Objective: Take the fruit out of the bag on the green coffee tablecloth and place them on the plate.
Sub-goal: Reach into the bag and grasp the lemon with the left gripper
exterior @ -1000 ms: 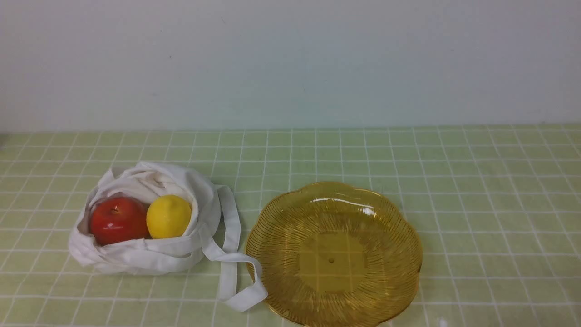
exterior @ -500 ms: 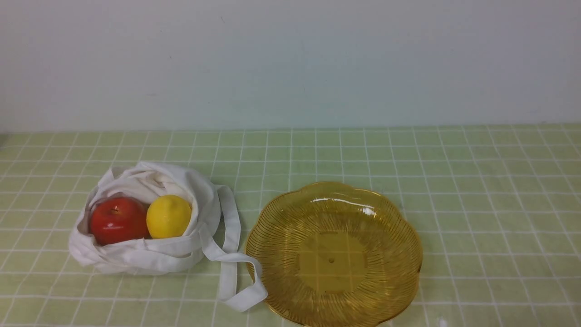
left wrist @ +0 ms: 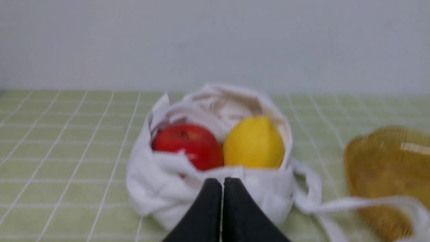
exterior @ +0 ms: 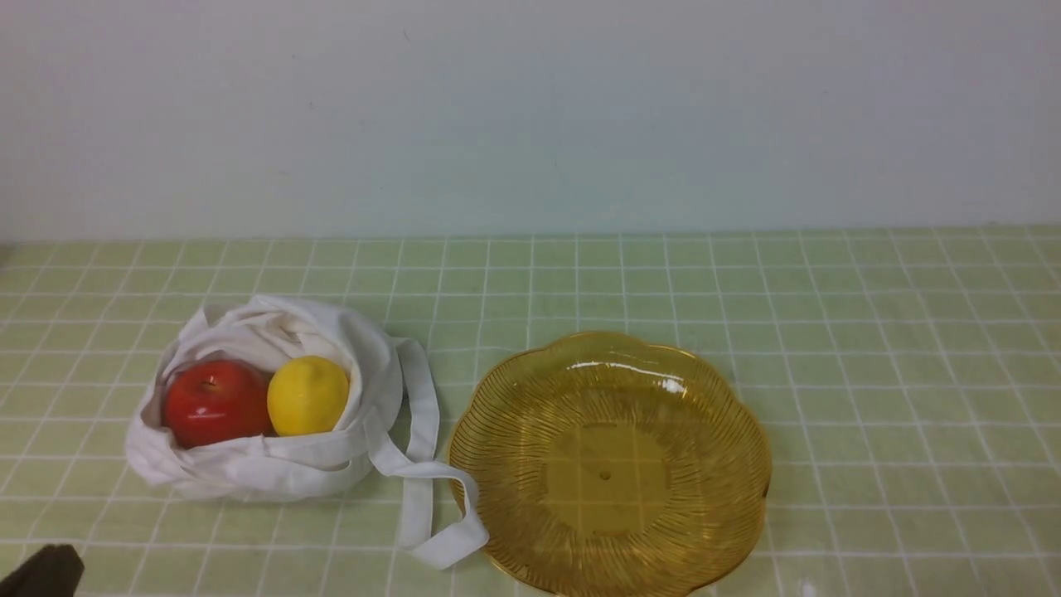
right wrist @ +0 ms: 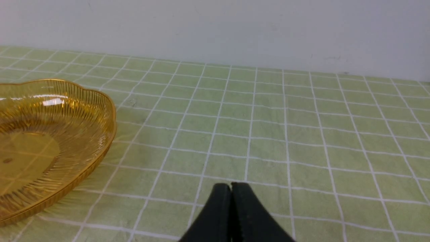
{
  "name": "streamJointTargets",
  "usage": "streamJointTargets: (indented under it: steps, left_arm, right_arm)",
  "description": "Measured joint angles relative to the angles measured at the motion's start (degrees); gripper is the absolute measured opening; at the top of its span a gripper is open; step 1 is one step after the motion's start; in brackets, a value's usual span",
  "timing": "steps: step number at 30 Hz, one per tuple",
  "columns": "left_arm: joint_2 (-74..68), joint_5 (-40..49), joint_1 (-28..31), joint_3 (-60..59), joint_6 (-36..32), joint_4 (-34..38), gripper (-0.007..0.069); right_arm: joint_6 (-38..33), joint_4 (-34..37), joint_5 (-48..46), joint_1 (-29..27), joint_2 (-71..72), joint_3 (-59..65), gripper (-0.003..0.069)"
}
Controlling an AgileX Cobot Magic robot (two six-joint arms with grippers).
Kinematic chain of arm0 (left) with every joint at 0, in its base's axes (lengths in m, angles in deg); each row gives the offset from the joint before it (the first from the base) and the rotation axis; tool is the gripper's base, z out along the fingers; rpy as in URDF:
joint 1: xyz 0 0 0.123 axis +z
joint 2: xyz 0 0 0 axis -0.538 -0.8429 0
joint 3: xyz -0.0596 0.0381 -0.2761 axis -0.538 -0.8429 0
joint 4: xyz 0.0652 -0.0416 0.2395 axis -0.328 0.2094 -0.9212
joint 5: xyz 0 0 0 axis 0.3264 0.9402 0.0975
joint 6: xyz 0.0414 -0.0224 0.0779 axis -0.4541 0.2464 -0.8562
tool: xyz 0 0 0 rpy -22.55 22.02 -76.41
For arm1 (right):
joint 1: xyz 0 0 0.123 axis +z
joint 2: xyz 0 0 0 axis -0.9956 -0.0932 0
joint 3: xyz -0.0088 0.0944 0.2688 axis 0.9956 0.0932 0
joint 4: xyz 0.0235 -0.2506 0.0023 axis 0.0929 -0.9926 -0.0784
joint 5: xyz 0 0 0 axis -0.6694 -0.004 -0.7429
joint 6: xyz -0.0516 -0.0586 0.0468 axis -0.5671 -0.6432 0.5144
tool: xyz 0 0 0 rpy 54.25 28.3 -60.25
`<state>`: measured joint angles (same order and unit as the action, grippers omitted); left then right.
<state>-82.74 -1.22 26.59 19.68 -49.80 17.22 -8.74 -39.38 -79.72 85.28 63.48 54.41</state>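
A red apple (exterior: pixel 215 402) and a yellow lemon (exterior: pixel 307 395) lie side by side in the open white bag (exterior: pixel 249 477) on the green checked tablecloth (exterior: pixel 870 348). The amber ribbed plate (exterior: pixel 738 414) stands empty to the bag's right; one white strap (exterior: pixel 427 473) touches its rim. My left gripper (left wrist: pixel 222 181) is shut and empty, just short of the bag's near side, facing apple (left wrist: pixel 188 144) and lemon (left wrist: pixel 253 143); its dark tip shows at the front view's lower left corner (exterior: pixel 46 572). My right gripper (right wrist: pixel 231 186) is shut and empty over bare cloth, right of the plate (right wrist: pixel 100 101).
A plain pale wall (exterior: pixel 530 116) rises behind the table's far edge. Bare cloth lies right of the plate and behind it.
My left gripper's dark tip has come into the front view at the lower left corner. The bag, fruit and plate have not moved.
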Motion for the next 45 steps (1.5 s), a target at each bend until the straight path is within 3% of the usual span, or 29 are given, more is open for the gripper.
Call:
streamJointTargets:
  steps: [1, 12, 19, 22, 24, 25, 31, 35, 40, 45]
  left_arm:
    - [0.0, 0.0, 0.0, 0.0, 0.2, 0.1, -0.0008]
    - [0.0, -35.4, 0.0, 0.0, 2.6, 1.3, -0.0008]
    - [0.0, -42.0, 0.0, 1.0, 7.0, 3.2, -0.0008]
    - [-0.8, -35.8, 0.0, 9.6, 6.7, 3.5, -0.0008]
    - [-4.4, -24.9, 0.0, 18.1, 5.8, 3.5, -0.0008]
    - [-4.4, -23.5, 0.0, 18.9, 5.8, 3.5, -0.0008]
    - [-25.8, 26.5, 0.0, 39.2, 3.8, 3.4, -0.0008]
    - [-40.4, 45.4, 0.0, 45.1, 3.2, 3.7, -0.0008]
    - [-54.8, 50.4, 0.0, 50.3, -2.5, 6.1, -0.0008]
    - [-67.0, 46.0, 0.0, 55.5, -11.3, 10.7, -0.0008]
  right_arm:
    - [0.0, 0.0, 0.0, 0.0, 0.0, 0.0, -0.0015]
    - [0.0, 0.0, 0.0, 0.0, 0.0, 0.0, -0.0015]
    - [0.1, 0.0, 0.0, 0.0, 0.0, 0.0, -0.0015]
    - [0.2, 0.0, 0.0, 0.0, 0.0, 0.0, -0.0015]
    - [0.2, 0.0, 0.0, 0.0, 0.0, 0.0, -0.0015]
    - [0.2, 0.0, 0.0, 0.0, 0.0, 0.0, -0.0015]
    - [0.2, 0.0, 0.0, 0.0, 0.0, 0.0, -0.0015]
    - [0.2, 0.0, 0.0, 0.0, 0.0, 0.0, -0.0015]
    - [0.4, 0.0, 0.0, 0.0, 0.0, 0.0, -0.0015]
    - [0.4, 0.0, 0.0, 0.0, 0.0, 0.0, -0.0015]
